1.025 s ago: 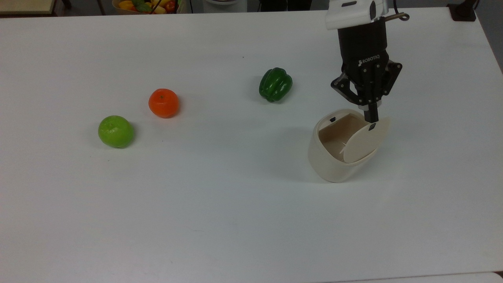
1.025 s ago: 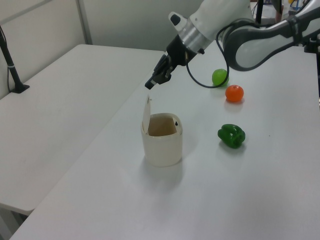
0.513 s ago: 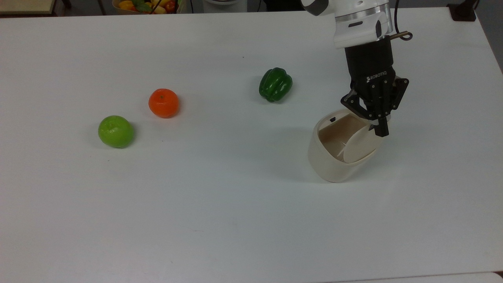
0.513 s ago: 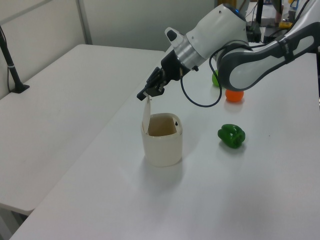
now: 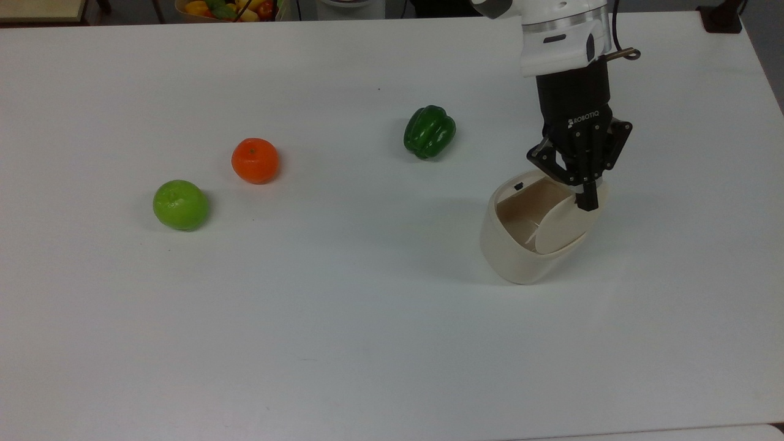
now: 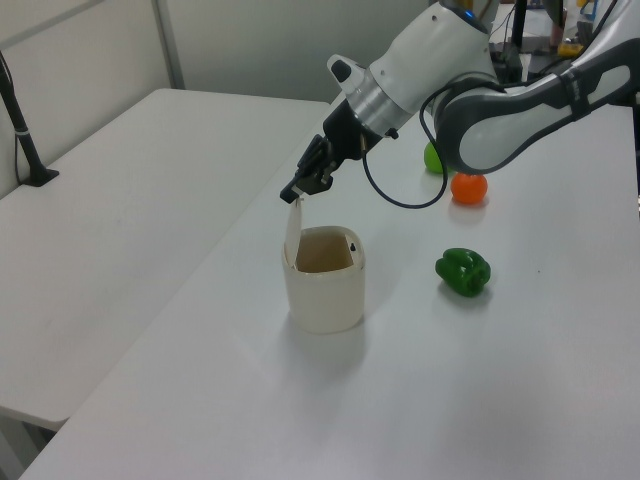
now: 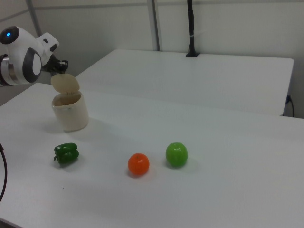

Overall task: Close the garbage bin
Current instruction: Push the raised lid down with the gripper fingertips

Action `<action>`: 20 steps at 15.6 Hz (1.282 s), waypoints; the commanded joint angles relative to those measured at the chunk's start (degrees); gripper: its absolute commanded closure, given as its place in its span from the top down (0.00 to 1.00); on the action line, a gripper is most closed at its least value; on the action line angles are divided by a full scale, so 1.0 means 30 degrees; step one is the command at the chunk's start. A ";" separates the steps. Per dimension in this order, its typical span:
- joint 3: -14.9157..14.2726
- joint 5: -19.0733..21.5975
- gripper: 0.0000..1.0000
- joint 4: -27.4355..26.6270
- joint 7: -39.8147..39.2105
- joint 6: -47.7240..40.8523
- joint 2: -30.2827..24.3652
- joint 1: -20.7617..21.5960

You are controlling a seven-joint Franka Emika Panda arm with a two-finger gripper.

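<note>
Gripper (image 5: 589,205) now sitting at top edge of lid (image 5: 566,223), having dropped from above bin over last second; barely shifting since half-second mark. Fingers pressed together, nothing between them, tip touching lid's upper rim.

Garbage bin (image 6: 323,279) standing upright on table (image 5: 343,318), near green pepper (image 5: 429,131); orange (image 5: 255,160) and green apple (image 5: 180,204) well apart from bin.

Lid standing near vertical, bin open. Judgement: contact made, closing push across opening not yet begun.
</note>
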 commanded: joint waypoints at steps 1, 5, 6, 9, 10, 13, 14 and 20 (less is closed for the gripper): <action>-0.0172 -0.0057 0.00 -0.0075 -0.0692 -0.2499 -0.0686 0.0108; -0.0202 -0.0086 0.00 -0.0075 -0.0781 -0.4376 -0.0775 0.0079; -0.0202 -0.0086 0.00 -0.0046 -0.0781 -0.4960 -0.0804 0.0079; -0.0202 -0.0086 0.00 0.0159 -0.0781 -0.7039 -0.0921 0.0079; -0.0202 -0.0115 0.00 0.0159 -0.0810 -0.7452 -0.0950 0.0079; -0.0231 -0.0115 0.00 0.0043 -0.0810 -0.7660 -0.0805 0.0049; -0.0202 -0.0115 0.00 -0.0016 -0.0839 -0.7864 -0.0746 0.0049; -0.0202 -0.0086 0.00 -0.0309 -0.1045 -0.8657 -0.0367 0.0049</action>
